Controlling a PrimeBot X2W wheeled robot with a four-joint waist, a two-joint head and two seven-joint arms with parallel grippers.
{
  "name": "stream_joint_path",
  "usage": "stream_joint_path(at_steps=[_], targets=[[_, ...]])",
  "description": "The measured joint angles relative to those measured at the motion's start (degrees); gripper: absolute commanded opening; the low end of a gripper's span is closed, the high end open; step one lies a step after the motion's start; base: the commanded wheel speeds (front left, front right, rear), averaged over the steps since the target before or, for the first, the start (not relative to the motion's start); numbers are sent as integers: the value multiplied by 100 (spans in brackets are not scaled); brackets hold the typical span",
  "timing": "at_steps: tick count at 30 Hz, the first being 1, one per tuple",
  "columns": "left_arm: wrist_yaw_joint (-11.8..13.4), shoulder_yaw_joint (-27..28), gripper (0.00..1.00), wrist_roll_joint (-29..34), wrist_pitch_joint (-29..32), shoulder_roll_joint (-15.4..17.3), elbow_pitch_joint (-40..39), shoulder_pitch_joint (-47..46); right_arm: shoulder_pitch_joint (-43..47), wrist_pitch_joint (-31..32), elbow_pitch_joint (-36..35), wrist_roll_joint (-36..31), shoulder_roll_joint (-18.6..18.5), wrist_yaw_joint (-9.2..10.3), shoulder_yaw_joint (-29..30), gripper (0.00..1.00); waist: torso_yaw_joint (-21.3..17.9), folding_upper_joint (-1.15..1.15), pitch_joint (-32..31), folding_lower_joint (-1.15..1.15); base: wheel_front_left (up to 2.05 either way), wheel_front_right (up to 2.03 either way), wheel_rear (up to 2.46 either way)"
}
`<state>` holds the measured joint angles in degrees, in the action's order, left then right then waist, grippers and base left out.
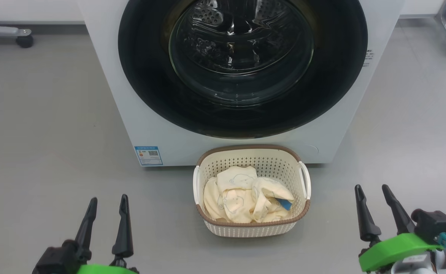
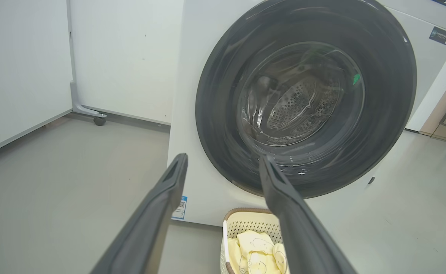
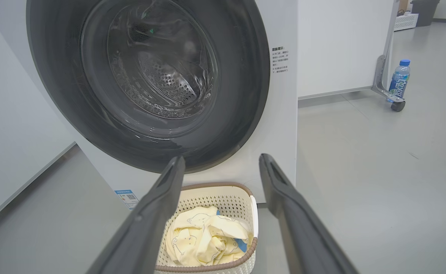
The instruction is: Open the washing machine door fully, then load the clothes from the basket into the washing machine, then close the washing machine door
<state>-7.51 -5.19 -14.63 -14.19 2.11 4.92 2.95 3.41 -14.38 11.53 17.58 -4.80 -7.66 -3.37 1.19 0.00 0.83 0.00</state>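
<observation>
Grey floor (image 1: pixel 48 114) under a white washing machine (image 1: pixel 139 125), with the basket (image 1: pixel 251 228) at its foot.
Shut flush against the front, the washing machine door (image 1: pixel 150 87): glossy black rim around clear glass, steel drum visible through it. Just below the door and right of a blue-and-white sticker (image 1: pixel 148 155), the basket, with the clothes (image 1: pixel 238 198) heaped inside, cream-yellow with bear prints and a blue patch. At lower left the left fingers (image 1: pixel 123 224), spread wide, holding nothing; at lower right the right fingers (image 1: pixel 364 213), likewise wide and empty, both well apart from the basket.
</observation>
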Motion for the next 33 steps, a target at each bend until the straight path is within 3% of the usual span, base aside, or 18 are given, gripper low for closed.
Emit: stream_joint_path(at_steps=[33], targets=[[0,-25,100,-115,0,4,-3,2,82,0,24,0,-7,0,-63,100,29,0,-101,0,0,0,0]])
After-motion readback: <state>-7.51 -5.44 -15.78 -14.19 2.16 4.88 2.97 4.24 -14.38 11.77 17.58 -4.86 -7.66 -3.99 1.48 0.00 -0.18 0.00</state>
